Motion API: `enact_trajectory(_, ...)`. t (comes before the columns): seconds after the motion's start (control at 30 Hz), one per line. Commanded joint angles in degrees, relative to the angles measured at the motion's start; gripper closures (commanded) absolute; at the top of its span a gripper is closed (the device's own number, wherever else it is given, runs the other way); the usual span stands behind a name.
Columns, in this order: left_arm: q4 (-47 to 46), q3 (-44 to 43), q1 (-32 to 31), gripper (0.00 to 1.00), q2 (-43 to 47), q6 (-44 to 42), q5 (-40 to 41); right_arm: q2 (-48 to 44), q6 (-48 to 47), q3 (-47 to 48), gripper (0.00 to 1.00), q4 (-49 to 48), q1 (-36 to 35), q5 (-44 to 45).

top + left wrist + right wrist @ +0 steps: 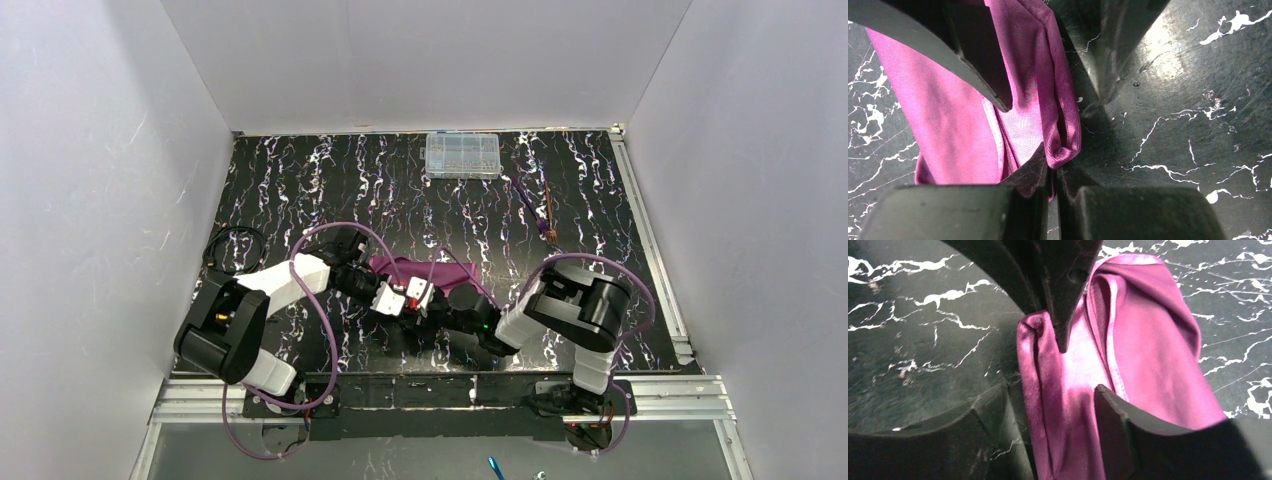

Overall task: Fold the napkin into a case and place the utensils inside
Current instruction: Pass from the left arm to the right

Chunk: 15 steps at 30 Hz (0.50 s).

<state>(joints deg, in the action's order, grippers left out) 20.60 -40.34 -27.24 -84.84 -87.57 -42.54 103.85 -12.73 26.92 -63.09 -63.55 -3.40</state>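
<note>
The plum-purple napkin [425, 268] lies bunched and partly folded on the black marbled table, just ahead of both grippers. My left gripper [1054, 167] is shut on a rolled corner of the napkin [1013, 100]. My right gripper [1050, 400] faces it, open, with its jaws standing either side of a folded edge of the napkin [1148, 340]. In the top view the left gripper [410, 300] and the right gripper [442, 306] meet tip to tip at the cloth's near edge. The utensils [540, 208], one purple stick and one brown, lie at the back right, far from both grippers.
A clear plastic compartment box [462, 155] stands at the back middle of the table. A black cable coil [235, 245] lies at the left edge. White walls close in three sides, and a metal rail [650, 250] runs along the right.
</note>
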Motion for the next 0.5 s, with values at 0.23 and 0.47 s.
enact_trajectory(0.23, 1.3, 0.6, -0.3, 1.0, 2.2, 0.1, -2.4, 5.9, -0.8, 0.5, 0.64, -13.2, -0.6, 8.1)
enact_trajectory(0.47, -0.8, 1.5, -0.4, 0.88, 2.7, 0.2, -1.9, 9.0, 4.1, 0.9, 0.86, -15.3, -0.6, 5.5)
